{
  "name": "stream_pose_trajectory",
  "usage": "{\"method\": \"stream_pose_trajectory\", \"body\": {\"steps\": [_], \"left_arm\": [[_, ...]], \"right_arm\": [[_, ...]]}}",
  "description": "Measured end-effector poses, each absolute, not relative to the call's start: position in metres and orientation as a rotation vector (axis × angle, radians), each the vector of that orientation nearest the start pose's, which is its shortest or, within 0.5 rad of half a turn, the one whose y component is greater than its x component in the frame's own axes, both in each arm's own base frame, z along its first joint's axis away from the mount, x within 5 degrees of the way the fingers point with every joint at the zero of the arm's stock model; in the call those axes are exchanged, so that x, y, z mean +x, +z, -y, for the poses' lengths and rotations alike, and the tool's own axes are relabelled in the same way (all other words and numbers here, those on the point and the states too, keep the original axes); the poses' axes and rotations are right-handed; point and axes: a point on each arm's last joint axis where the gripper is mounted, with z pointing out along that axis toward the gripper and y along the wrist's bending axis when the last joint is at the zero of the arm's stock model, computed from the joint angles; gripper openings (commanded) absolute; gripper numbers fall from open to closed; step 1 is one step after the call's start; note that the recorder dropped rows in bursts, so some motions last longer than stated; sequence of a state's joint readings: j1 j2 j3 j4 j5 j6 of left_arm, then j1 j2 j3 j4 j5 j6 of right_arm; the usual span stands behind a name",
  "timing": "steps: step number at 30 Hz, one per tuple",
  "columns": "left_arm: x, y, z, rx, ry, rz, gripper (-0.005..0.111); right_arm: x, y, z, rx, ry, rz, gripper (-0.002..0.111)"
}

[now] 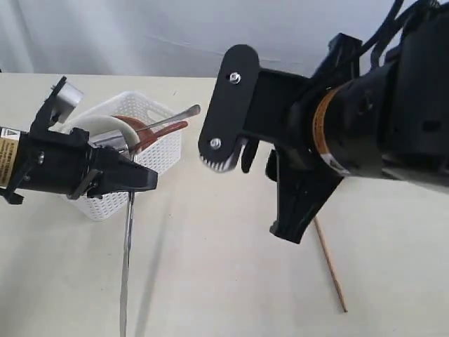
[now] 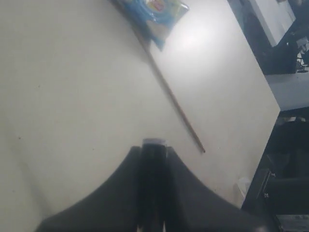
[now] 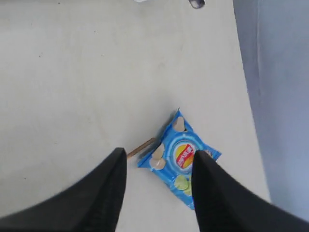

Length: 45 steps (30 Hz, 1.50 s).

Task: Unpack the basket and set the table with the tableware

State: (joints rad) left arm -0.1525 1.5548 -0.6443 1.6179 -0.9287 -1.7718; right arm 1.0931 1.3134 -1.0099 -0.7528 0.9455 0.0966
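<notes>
The white basket (image 1: 160,151) stands at the back left of the table (image 1: 210,274). In it are the cream bowl (image 1: 91,128), the reddish-brown plate (image 1: 133,126), the dark red spoon (image 1: 167,131) and a steel handle (image 1: 175,114) that sticks out over the rim. My left gripper (image 1: 149,181) (image 2: 154,145) hovers in front of the basket. It is shut on a long thin steel utensil (image 1: 127,260), apparently the knife, which hangs down towards the table. My right gripper (image 1: 252,200) (image 3: 159,157) is open and empty above the table's middle. One wooden chopstick (image 1: 330,265) (image 2: 170,94) lies on the table.
A blue chip bag (image 3: 181,157) (image 2: 155,13) lies on the table at one end of the chopstick (image 3: 141,146), below my right gripper's open fingers. The table's edge (image 2: 263,77) runs close beyond the bag, with dark equipment past it.
</notes>
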Motion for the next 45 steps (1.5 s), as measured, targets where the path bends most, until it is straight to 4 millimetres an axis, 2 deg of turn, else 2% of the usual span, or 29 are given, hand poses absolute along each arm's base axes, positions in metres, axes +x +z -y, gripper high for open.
{"method": "stream_pose_trajectory", "body": {"steps": [3, 5, 8, 15, 18, 22, 25, 27, 30, 34, 38, 45], "left_arm": [[0.244, 0.188, 0.11, 0.394, -1.25, -2.333, 0.0], [0.248, 0.179, 0.11, 0.351, -1.264, -2.364, 0.0], [0.253, 0.168, 0.112, 0.333, -1.29, -2.394, 0.0], [0.263, 0.177, 0.113, 0.356, -1.275, -2.354, 0.0], [0.26, 0.191, 0.113, 0.381, -1.258, -2.309, 0.0], [0.249, 0.22, 0.111, 0.395, -1.243, -2.255, 0.0], [0.235, 0.246, 0.108, 0.368, -1.246, -2.232, 0.0], [0.222, 0.255, 0.107, 0.32, -1.244, -2.229, 0.0], [0.194, 0.243, 0.115, 0.294, -1.265, -2.271, 0.0], [0.176, 0.224, 0.134, 0.275, -1.213, -2.339, 0.0], [0.177, 0.219, 0.143, 0.206, -1.13, -2.352, 0.0], [0.193, 0.195, 0.155, 0.16, -1.158, -2.466, 0.0]], "right_arm": [[0.172, 0.308, -0.196, -1.263, -0.351, -2.043, 0.042], [0.179, 0.309, -0.194, -1.162, -0.295, -2.077, 0.042], [0.182, 0.31, -0.194, -1.121, -0.258, -2.081, 0.042], [0.182, 0.31, -0.195, -1.112, -0.236, -2.082, 0.041], [0.181, 0.31, -0.195, -1.11, -0.231, -2.086, 0.041], [0.181, 0.309, -0.196, -1.103, -0.223, -2.094, 0.041], [0.181, 0.309, -0.195, -1.082, -0.212, -2.108, 0.041], [0.181, 0.309, -0.194, -1.08, -0.225, -2.118, 0.041], [0.181, 0.308, -0.192, -1.075, -0.245, -2.135, 0.041], [0.181, 0.308, -0.192, -1.066, -0.245, -2.141, 0.041], [0.181, 0.308, -0.192, -1.045, -0.237, -2.152, 0.041], [0.181, 0.308, -0.192, -1.037, -0.238, -2.155, 0.041]]}}
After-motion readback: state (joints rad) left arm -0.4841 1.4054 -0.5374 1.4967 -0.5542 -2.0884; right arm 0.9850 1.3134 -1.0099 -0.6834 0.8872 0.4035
